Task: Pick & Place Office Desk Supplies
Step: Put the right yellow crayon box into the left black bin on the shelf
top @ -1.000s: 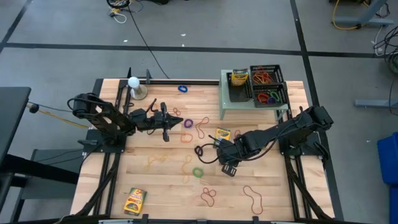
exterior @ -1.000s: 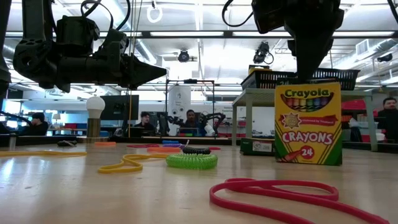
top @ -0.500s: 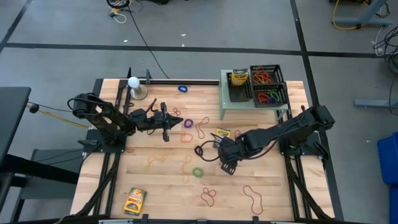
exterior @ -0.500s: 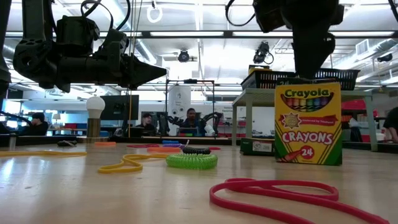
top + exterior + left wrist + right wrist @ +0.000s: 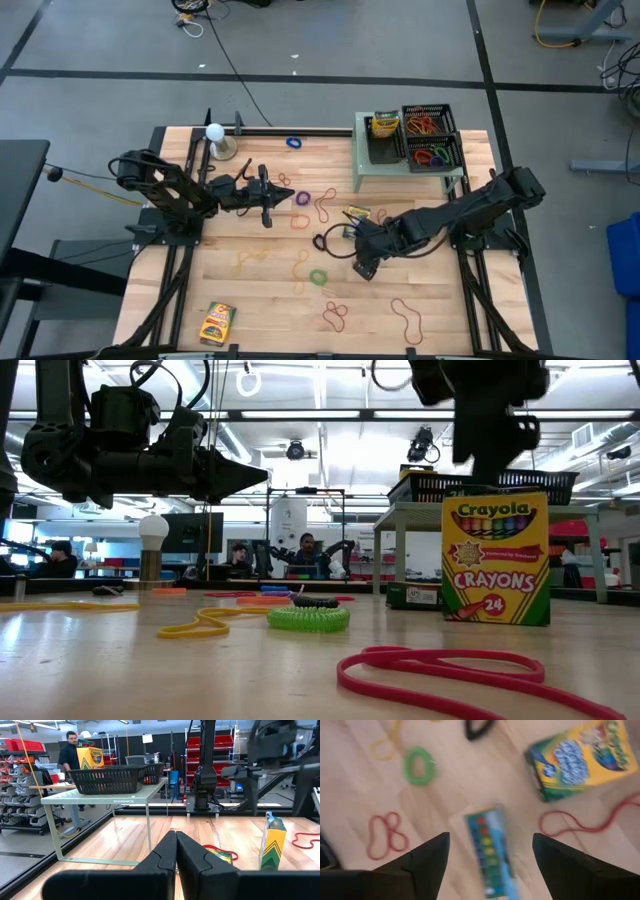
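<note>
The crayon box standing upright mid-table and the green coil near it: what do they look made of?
The crayon box looks like printed cardboard with a slight sheen, with flat faces, crisp edges and printed lettering. The green coil looks like soft plastic or rubber, ridged like a spiral band; the exact material is uncertain.

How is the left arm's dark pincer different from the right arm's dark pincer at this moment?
The left arm's dark pincer has its fingers pressed together; the right arm's dark pincer has them spread wide apart. The left one points level across the table toward the pale green metal shelf; the right one points down at a yellow-green crayon box. Both are two-fingered and hold nothing.
</note>
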